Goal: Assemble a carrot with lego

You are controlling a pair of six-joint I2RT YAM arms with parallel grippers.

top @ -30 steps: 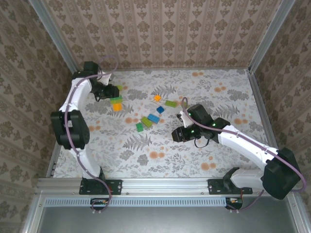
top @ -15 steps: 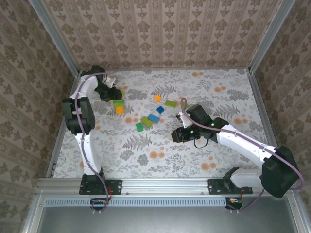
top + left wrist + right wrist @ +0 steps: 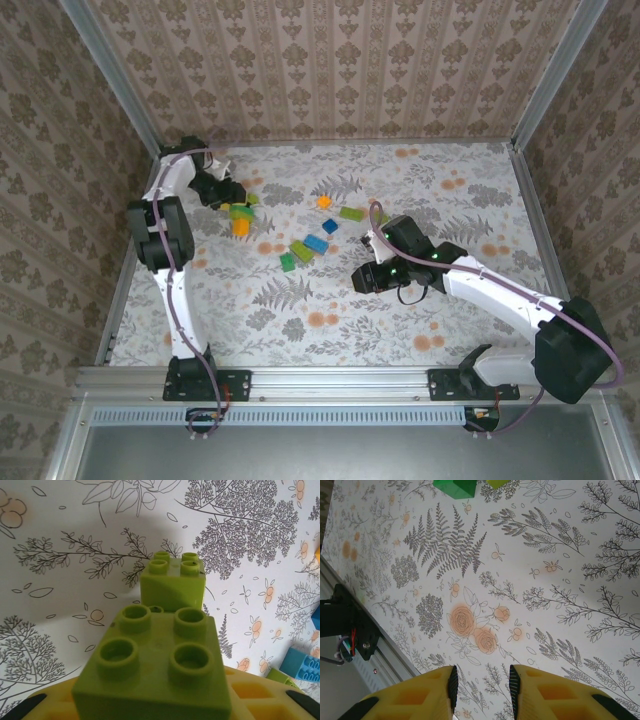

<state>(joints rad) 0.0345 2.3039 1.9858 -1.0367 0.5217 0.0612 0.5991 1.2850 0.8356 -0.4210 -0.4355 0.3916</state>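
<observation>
Top view: the left gripper (image 3: 226, 192) is reaching to ten o'clock on the counter (image 3: 450, 200), just beside the part-built carrot (image 3: 240, 216), which is showing lime over orange. Loose lego (image 3: 316, 243) is lying near centre, but most of the assembly is judged done.

Left wrist: a lime brick (image 3: 155, 675) is sitting between the fingers (image 3: 260, 700); whether it is grasped or released cannot be told.

Right wrist: the right gripper (image 3: 481, 685) is hanging released and empty above the counter.
</observation>
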